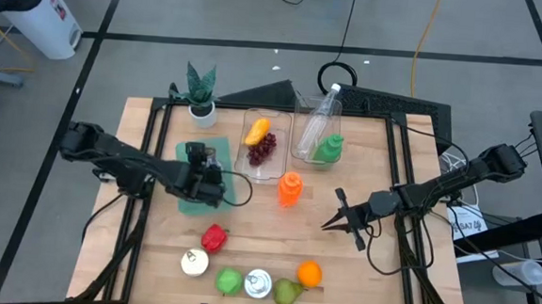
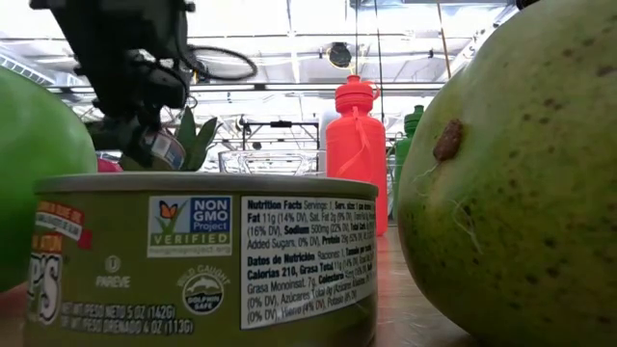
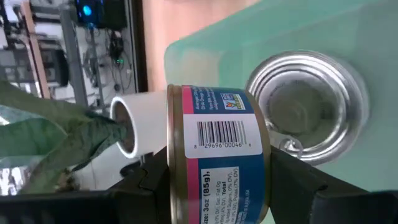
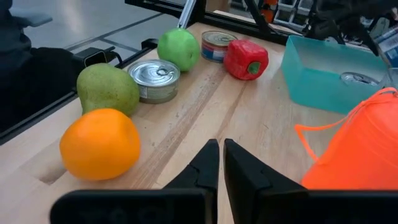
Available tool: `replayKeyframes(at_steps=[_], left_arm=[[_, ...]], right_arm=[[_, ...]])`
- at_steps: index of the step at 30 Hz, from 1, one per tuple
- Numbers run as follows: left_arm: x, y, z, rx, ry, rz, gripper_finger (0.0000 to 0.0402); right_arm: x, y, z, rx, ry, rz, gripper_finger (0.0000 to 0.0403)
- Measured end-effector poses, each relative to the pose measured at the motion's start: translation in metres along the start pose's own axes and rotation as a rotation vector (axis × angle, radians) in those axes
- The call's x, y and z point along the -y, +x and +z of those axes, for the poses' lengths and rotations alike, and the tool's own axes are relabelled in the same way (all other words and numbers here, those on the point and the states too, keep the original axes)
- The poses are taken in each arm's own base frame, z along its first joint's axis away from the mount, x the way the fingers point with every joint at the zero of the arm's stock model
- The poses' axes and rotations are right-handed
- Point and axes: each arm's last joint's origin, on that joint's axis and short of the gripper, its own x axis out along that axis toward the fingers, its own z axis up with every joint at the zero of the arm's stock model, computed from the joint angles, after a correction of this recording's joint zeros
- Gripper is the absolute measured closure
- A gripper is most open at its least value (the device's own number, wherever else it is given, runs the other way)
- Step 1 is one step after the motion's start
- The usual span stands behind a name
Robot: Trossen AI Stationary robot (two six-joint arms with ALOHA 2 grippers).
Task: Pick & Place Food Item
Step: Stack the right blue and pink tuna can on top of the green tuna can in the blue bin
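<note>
Left jaws (image 3: 217, 186) grip a can (image 3: 217, 155) on its side, label outward, over the teal bin (image 1: 185, 199) near the desk's (image 1: 367, 271) left edge; I see a second can (image 3: 306, 109) lying in that bin already. Right jaws (image 4: 221, 163) are pressed shut on nothing, hovering above bare wood toward the right edge. Along the front edge I count two cans, pear (image 4: 107, 88), orange (image 4: 99, 143), apple (image 4: 178, 48) and red pepper (image 4: 246, 59). An orange bottle (image 1: 289, 189) stands mid-desk.
</note>
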Motion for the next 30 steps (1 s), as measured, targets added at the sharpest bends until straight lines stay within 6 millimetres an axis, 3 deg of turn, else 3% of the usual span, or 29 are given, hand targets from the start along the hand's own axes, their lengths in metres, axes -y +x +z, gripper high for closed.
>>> replayKeyframes(at_steps=[15,23,30], left_arm=[[0.014,0.030,0.021,-0.050,0.045,-0.054,0.0215],[0.016,0.031,0.022,-0.054,0.008,-0.078,0.0213],[0.024,0.026,0.022,-0.046,0.009,-0.190,0.0132]], right_arm=[[0.000,0.000,0.000,-0.003,0.037,0.000,0.0387],[0.000,0.000,0.000,-0.001,0.039,0.000,0.0387],[0.000,0.000,0.000,-0.001,0.044,0.000,0.0387]])
